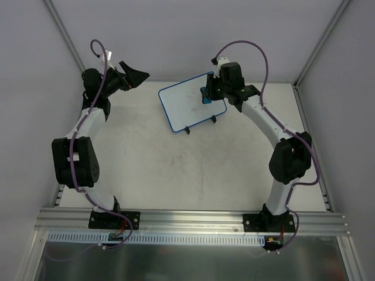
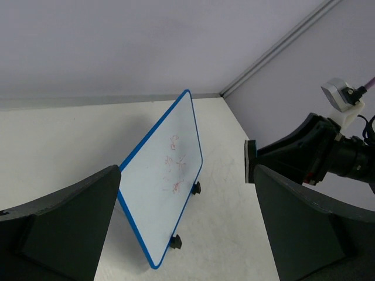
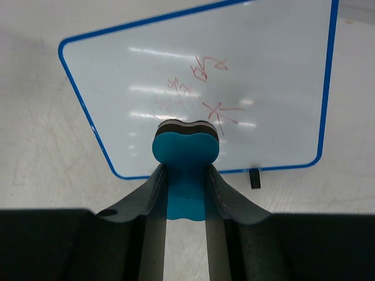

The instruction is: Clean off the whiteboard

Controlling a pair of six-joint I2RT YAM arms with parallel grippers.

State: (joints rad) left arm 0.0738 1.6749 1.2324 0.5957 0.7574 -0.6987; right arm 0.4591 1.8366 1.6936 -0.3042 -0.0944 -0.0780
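Observation:
The whiteboard point(image 1: 188, 104) stands tilted on two black feet at the back of the table, blue-rimmed, with faint red scribbles point(image 3: 202, 88) on its face. My right gripper point(image 1: 208, 93) is shut on a blue bone-shaped eraser point(image 3: 186, 151), gripped at its narrow waist. The eraser's dark felt end point(image 1: 205, 95) is held off the board's face just below the scribbles. In the left wrist view the whiteboard point(image 2: 158, 187) leans away, and the right arm point(image 2: 304, 155) hangs beside it. My left gripper point(image 1: 138, 75) is open and empty, raised to the left of the board.
Grey walls close in the table on the left, back and right, with aluminium posts point(image 1: 64, 35) in the back corners. The board's black feet point(image 2: 174, 241) rest on the white tabletop point(image 1: 176, 170). An aluminium rail point(image 1: 193, 219) with both arm bases runs along the near edge.

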